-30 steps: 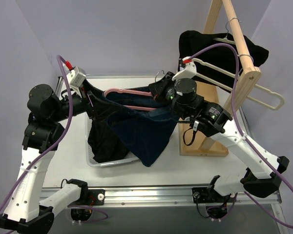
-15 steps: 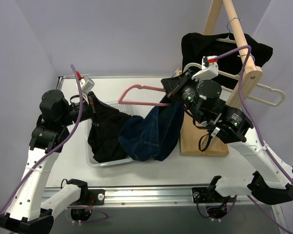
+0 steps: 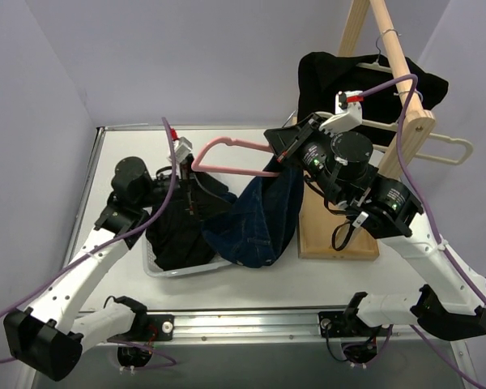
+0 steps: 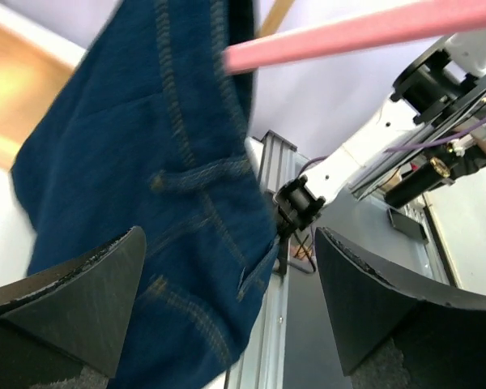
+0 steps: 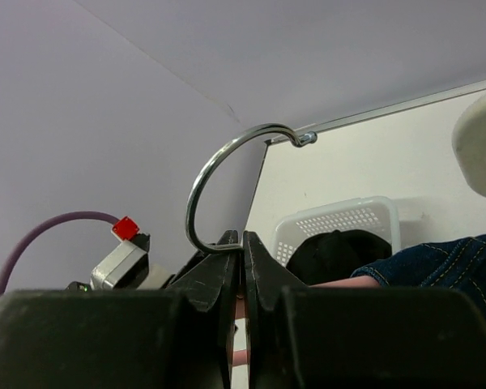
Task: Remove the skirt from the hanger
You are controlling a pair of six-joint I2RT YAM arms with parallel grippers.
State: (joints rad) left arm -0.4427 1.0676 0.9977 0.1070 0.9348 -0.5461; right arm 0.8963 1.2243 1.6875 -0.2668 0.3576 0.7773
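Left jaws: standing wide apart, gripping nothing; hovering above the far side of the basket point(image 3: 155, 267), facing the denim.
Right jaws: pressing together on the neck of the pink hanger point(image 3: 227, 146), its wire hook point(image 5: 227, 170) curling out above them; holding it up over the basket's far right corner.
Denim skirt point(image 3: 259, 219): hanging from the pink hanger, its lower end sagging onto the basket's right rim.
Black fabric: lying heaped inside the basket.
Hanger point(image 3: 437, 150): cream, hanging bare on the wooden rack point(image 3: 413, 121), well right of the basket.
Black garment point(image 3: 340, 77): hanging on the rack behind the cream hanger.
Worktop point(image 3: 121, 154): carrying basket and rack.
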